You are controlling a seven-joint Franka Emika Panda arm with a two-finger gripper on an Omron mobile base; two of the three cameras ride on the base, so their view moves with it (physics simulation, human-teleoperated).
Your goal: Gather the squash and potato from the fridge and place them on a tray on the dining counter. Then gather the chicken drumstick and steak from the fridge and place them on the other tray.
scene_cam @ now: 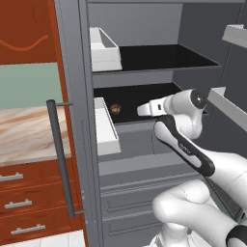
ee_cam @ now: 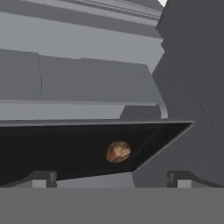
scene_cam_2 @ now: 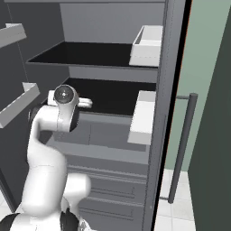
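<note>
We are looking into the open fridge [scene_cam: 159, 144] over the white arm, which is bending up from the base and reaching level toward the middle shelf. The gripper [ee_cam: 113, 178] is standing wide open and holding nothing — in the hand view its two dark fingertips [ee_cam: 40, 178] are sitting well apart at the bottom, one to each side of the potato. In the left base view the hand is pointing left, its end near the front edge of the lower black shelf [scene_cam: 140, 99].

Beyond the gripper, the potato [ee_cam: 118, 151] is resting alone on that black shelf, a small mottled brown lump set apart from the fingers. From the left base view we are seeing it [scene_cam: 115, 108] near the shelf's left end, just beside the white door bin [scene_cam: 106, 128] hanging there. A second white bin [scene_cam: 103, 50] is sitting higher, level with the upper black shelf [scene_cam: 164, 58].

Farther off, the grey back wall of the fridge is closing the scene — and to the left of the open door, with its long dark bar handle [scene_cam: 60, 154], we are glimpsing a marbled bench top [scene_cam: 26, 132] over red-brown drawers [scene_cam: 34, 202].
</note>
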